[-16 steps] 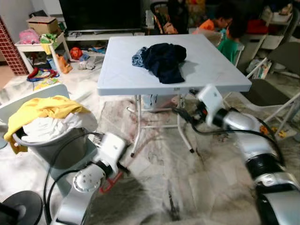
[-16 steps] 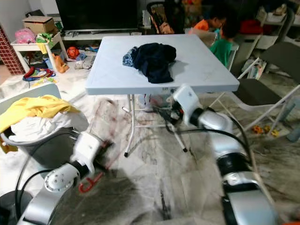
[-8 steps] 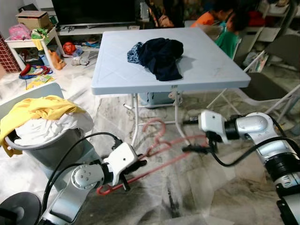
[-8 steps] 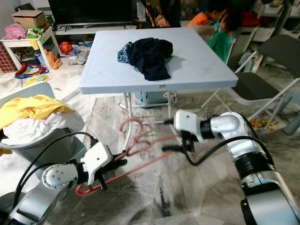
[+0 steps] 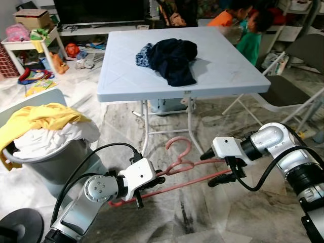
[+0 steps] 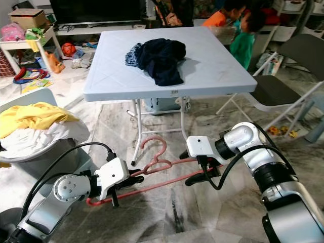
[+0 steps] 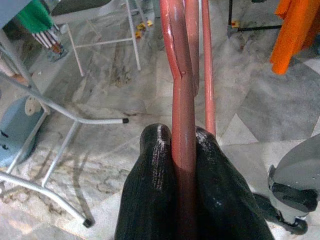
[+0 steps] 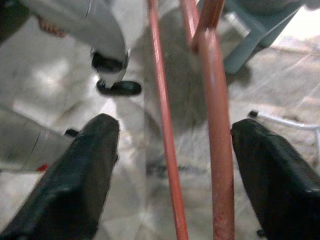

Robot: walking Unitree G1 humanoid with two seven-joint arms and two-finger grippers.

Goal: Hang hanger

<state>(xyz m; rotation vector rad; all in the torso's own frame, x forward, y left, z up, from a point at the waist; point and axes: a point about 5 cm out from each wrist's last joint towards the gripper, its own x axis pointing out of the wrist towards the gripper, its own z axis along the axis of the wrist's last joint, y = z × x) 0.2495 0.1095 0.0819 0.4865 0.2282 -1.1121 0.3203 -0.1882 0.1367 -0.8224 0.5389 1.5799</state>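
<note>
Your hanger (image 5: 177, 169) is a thin, glossy rod of salmon-red, plastic by the look, bent into a shallow triangle with a curled hook (image 5: 180, 147) on top. It hangs low over the marble-veined tile floor (image 5: 212, 217), in front of the folding table (image 5: 223, 76), stretched between your two arms.

Left gripper (image 7: 182, 200): both black fingers are pressed tight against one rod of the hanger, no gap either side. The finger surface looks shiny and slightly pebbled. This grip sits on the hanger's left shoulder.

Right gripper (image 8: 172, 170): fingers spread wide, with two rods of the hanger running through the gap. The thicker rod lies just beside one finger (image 8: 280, 175); you cannot tell if they touch. The other finger (image 8: 75, 180) is well clear, so nothing is gripped here.

Containers: a grey round laundry basket (image 5: 55, 162) stands at your left, heaped with white cloth and a yellow garment (image 5: 43, 119) draped over the rim.

On the table's smooth white top, a crumpled dark navy garment (image 5: 172, 61) lies with a bit of blue patterned fabric at its left edge.
</note>
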